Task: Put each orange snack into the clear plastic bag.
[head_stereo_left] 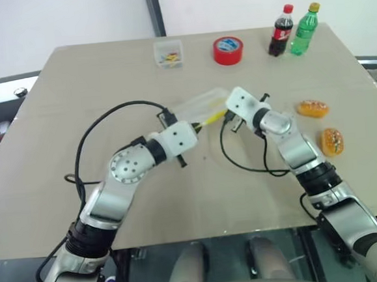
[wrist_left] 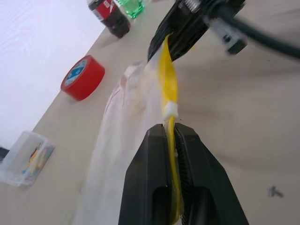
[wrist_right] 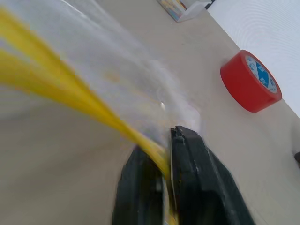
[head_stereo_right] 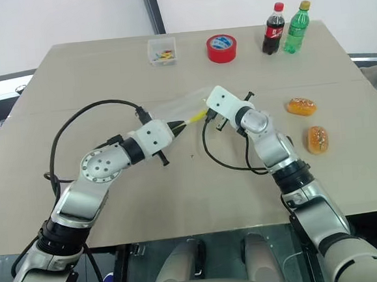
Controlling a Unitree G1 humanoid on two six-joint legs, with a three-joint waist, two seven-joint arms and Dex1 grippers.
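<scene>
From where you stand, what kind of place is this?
Probably an indoor robot test room: a plain beige table against white walls, set with staged props such as a red tape roll and two small drink bottles.

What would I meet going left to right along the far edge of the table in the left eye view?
Clear box → red tape roll → cola bottle → green bottle.

Bag (wrist_right: 93, 70): yellow strip smeared in the right wrist view — running off the edge.
Small box (wrist_left: 26, 157): contents too small to tell.
Bottles (wrist_left: 117, 14): tops cut off in the left wrist view.
</scene>
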